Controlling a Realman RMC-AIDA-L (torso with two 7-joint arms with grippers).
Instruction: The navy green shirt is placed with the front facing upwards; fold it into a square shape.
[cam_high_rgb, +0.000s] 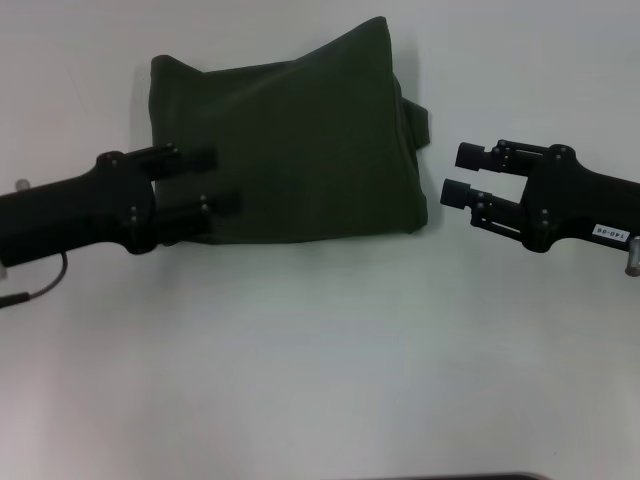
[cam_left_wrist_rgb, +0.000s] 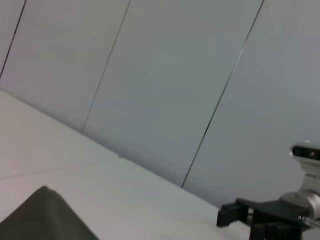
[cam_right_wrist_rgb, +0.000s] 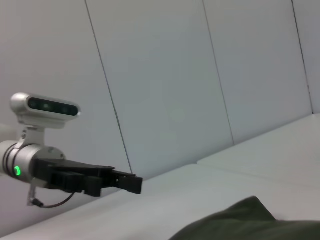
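The navy green shirt (cam_high_rgb: 300, 150) lies folded into a rough square on the white table (cam_high_rgb: 320, 350), plain side up. A small flap pokes out at its right edge. My left gripper (cam_high_rgb: 212, 181) hovers open over the shirt's left part, with fabric showing between its fingers. My right gripper (cam_high_rgb: 462, 174) is open just off the shirt's right edge, a short gap away from it. The left wrist view catches a shirt corner (cam_left_wrist_rgb: 45, 220) and the right gripper (cam_left_wrist_rgb: 235, 217) farther off. In the right wrist view the left gripper (cam_right_wrist_rgb: 127, 182) shows above the shirt (cam_right_wrist_rgb: 245, 222).
Bare white tabletop surrounds the shirt on all sides. A pale panelled wall (cam_left_wrist_rgb: 175, 75) stands behind the table. A dark strip (cam_high_rgb: 470, 477) marks the near edge of the table.
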